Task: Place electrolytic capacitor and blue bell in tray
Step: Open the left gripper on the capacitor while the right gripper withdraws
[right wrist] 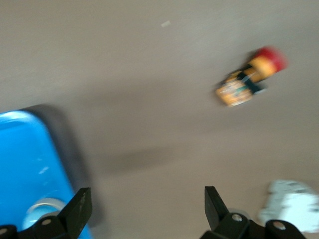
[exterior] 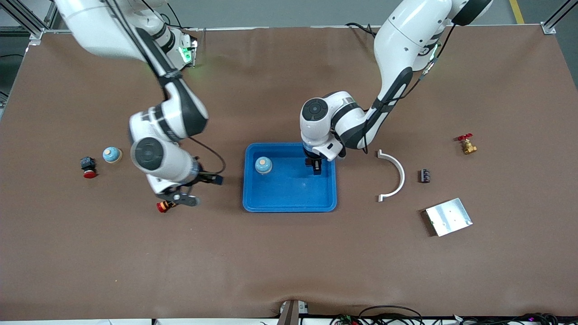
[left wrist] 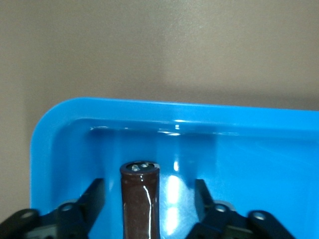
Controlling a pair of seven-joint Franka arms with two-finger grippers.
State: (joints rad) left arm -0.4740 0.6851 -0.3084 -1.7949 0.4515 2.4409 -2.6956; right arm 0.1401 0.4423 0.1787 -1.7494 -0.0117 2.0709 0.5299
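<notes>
Your right gripper point(exterior: 178, 198) hangs over the table beside the tray point(exterior: 289, 205), jaws spread and empty. The bell point(exterior: 263, 165) sits in the tray: light, rounded, likely slick, best pinched low across its base. Your left gripper point(exterior: 315, 168), jaws spread, straddles the capacitor point(left wrist: 140, 199) in the tray; it is a smooth, stiff cylinder, so grip mid-body.

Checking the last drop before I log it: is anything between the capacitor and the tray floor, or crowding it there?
Nothing visible. The capacitor is already in the tray, between the left gripper's open jaws, near a corner. The blue bell sits apart in the tray. The right gripper is open, outside it.
</notes>
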